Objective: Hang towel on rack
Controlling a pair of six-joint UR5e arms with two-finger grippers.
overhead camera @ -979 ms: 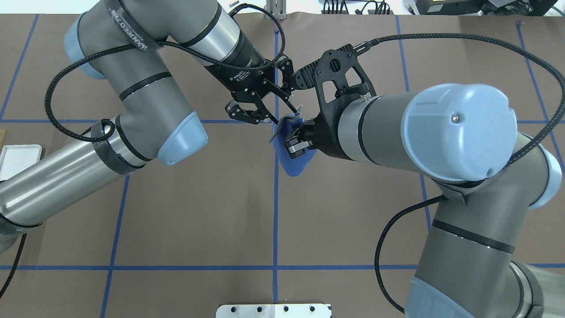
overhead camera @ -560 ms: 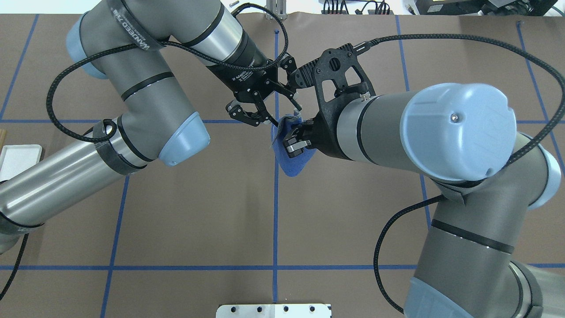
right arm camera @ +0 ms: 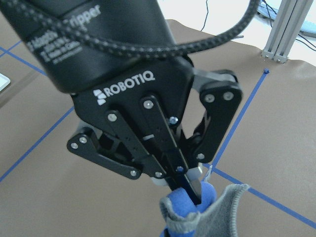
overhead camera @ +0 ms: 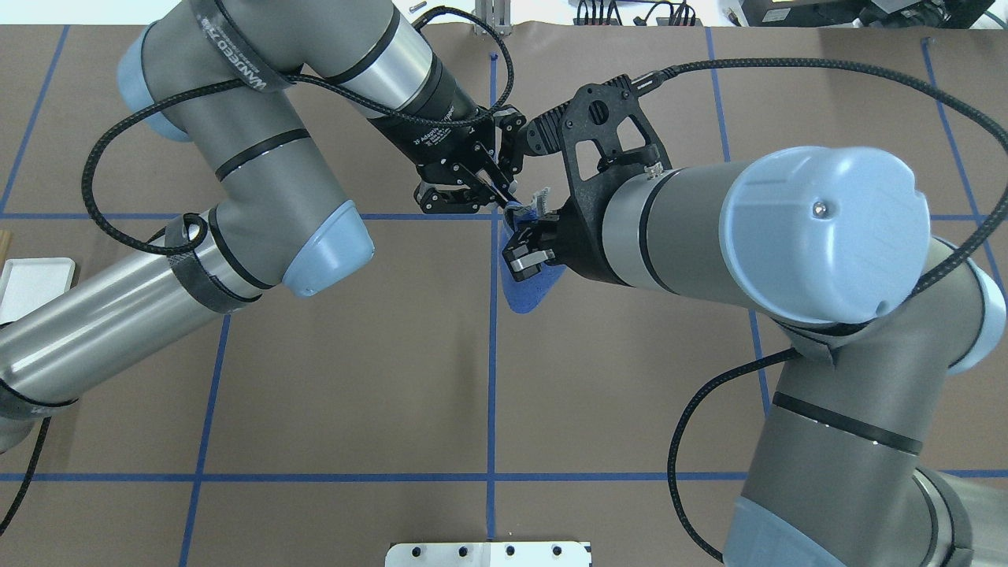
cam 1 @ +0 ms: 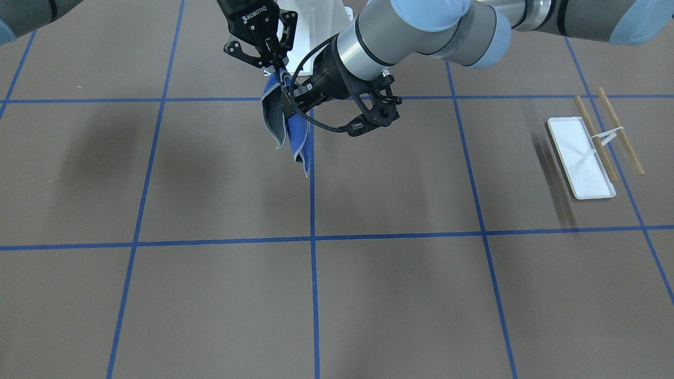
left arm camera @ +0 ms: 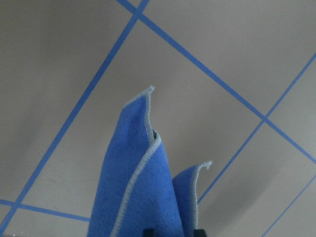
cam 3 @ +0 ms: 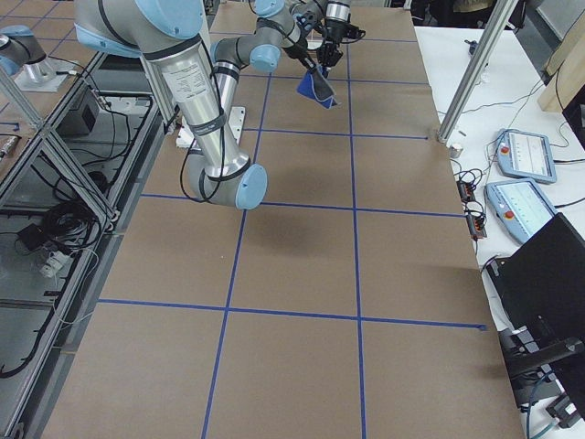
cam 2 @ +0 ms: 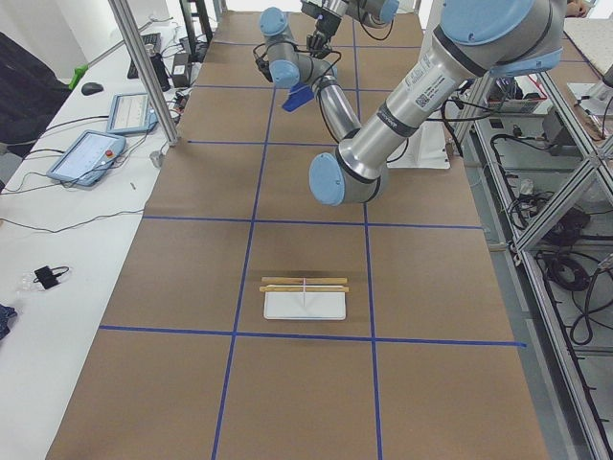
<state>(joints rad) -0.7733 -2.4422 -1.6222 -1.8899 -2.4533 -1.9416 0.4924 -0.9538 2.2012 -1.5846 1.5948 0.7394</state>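
Royal-blue square cloth towel (cam 1: pixel 295 134) hangs below both hands. The right hand (cam 1: pixel 275 71) and left hand (right arm camera: pixel 192 190) each clench its top edge, probably to spread it for draping.

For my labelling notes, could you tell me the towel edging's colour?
Pale grey on the towel, clearest in left wrist view.

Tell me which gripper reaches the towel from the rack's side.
The left gripper: it reaches in from the side where the rack stands; the right gripper grips the towel from the opposite side.

Grey arms (overhead camera: pixel 276 157), pale-blue caps (overhead camera: pixel 823 232), braided black cables (overhead camera: pixel 85 189), ROBOTIQ-marked left hand (right arm camera: pixel 192 190).
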